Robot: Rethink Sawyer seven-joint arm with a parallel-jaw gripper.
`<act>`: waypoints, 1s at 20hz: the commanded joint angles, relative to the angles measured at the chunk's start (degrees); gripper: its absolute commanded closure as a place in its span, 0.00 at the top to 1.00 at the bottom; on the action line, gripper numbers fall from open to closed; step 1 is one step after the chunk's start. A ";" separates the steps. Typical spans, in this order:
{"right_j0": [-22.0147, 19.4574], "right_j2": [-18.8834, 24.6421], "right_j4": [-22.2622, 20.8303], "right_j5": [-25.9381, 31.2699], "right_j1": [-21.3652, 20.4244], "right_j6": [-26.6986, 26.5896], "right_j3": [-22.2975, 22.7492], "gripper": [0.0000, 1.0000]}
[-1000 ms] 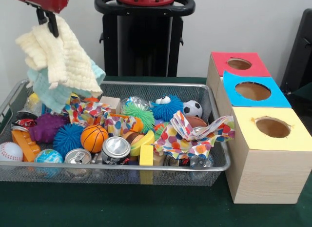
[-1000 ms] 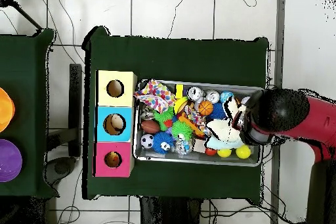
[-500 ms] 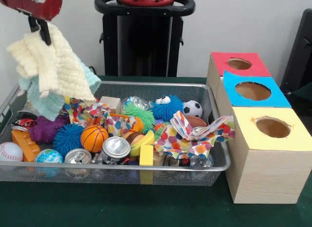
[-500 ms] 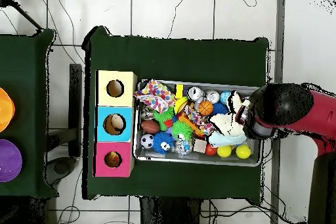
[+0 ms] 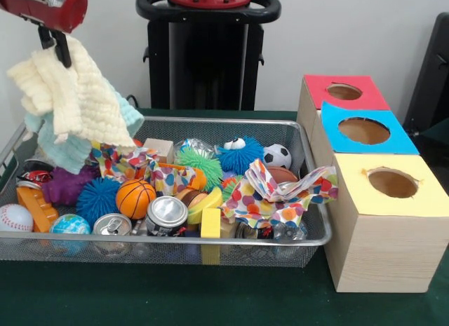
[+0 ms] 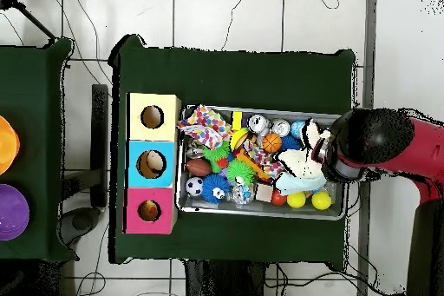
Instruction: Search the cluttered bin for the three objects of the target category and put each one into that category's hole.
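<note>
Cream and teal cloths (image 5: 74,105) dangling above bin (image 5: 231,123)

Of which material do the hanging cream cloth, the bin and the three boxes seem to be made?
The cream waffle-textured cloth looks like soft woven cotton: it hangs in folds and shows a ribbed grid. The silver wire-mesh bin seems metal: shiny rim, see-through mesh walls. The three pale boxes with coloured tops look like light unpainted wood, with visible grain; their red, blue and yellow tops may be paper.

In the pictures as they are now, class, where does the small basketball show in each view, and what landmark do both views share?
Front view: basketball sits left of centre in the bin, near its front rim.
Overhead view: basketball lies near the bin's upper edge, right of centre.
Shared landmark: the yellow box.
</note>
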 commanded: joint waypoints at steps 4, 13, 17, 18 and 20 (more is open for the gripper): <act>-0.26 1.41 -1.83 -5.78 2.34 -2.95 3.18 0.00; -1.35 1.84 -1.80 -8.10 2.84 -4.38 3.18 1.00; -1.64 1.54 -1.84 -11.05 1.67 -4.06 5.11 1.00; -1.72 1.52 -1.68 -11.00 1.69 -4.07 5.21 1.00; -1.61 1.44 -1.66 -10.88 1.83 -4.03 5.02 1.00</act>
